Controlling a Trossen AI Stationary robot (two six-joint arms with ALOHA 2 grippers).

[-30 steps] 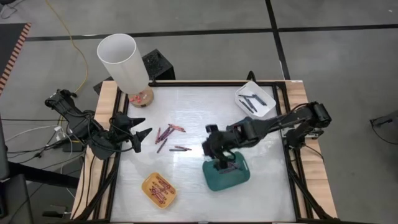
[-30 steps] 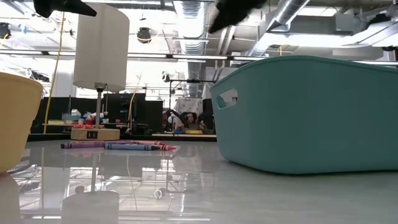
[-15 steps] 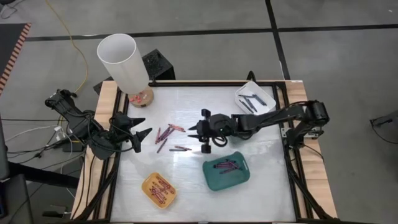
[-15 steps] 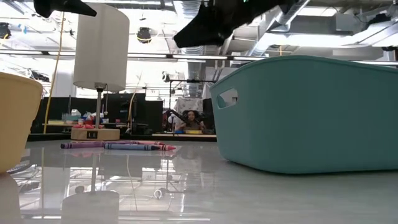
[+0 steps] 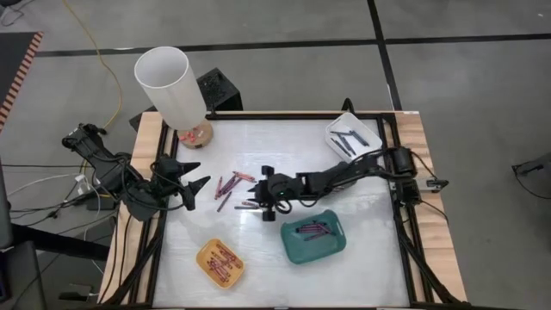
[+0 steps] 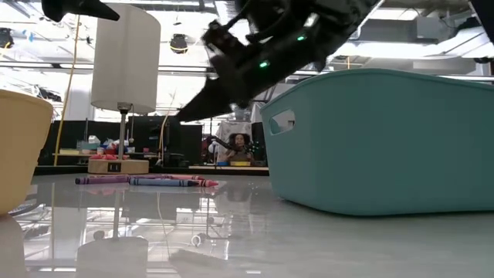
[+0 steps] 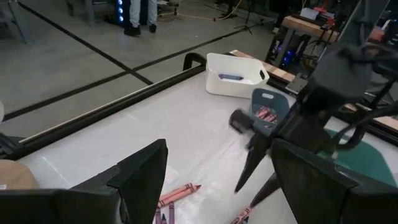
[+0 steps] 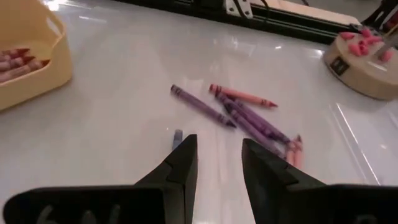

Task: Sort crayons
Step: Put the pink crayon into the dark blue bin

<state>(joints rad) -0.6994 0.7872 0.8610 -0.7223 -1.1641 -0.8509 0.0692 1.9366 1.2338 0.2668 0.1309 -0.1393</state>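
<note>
**Crayons loose at mid-counter, right end effector low over them**

Crayons (image 5: pixel 234 191) lie scattered on the counter (image 5: pixel 284 146) in a small loose group, purple, pink and red, just ahead of my right end effector (image 5: pixel 256 196). From the right wrist view I see its two fingers (image 8: pixel 180 165) parted with a narrow gap and nothing between them. A short blue-grey crayon (image 8: pixel 178 137) lies just past the tip of one finger. Farther out lie a long purple crayon (image 8: pixel 201 106), a red one (image 8: pixel 242 96) and more purple and pink ones touching each other.

The right arm reaches low across the counter. Beside it, on the near side, sits the teal tray (image 5: pixel 314 238), which holds a few purple and pink crayons. Well behind the right end effector, along its arm toward the far corner, the white tray (image 5: pixel 353 136) holds dark blue-grey crayons. The yellow tray (image 5: pixel 221 263) is off to one side of the end effector, near the counter's front edge, with red crayons in it.

My left end effector (image 5: pixel 201 188) waits at the counter's left edge, across the loose crayons from the right one, fingers spread wide and holding nothing. A lamp with a white shade (image 5: pixel 168 84) stands at the far left corner, beyond the left end effector; small pink pieces lie on its wooden base (image 8: pixel 364 62).
</note>
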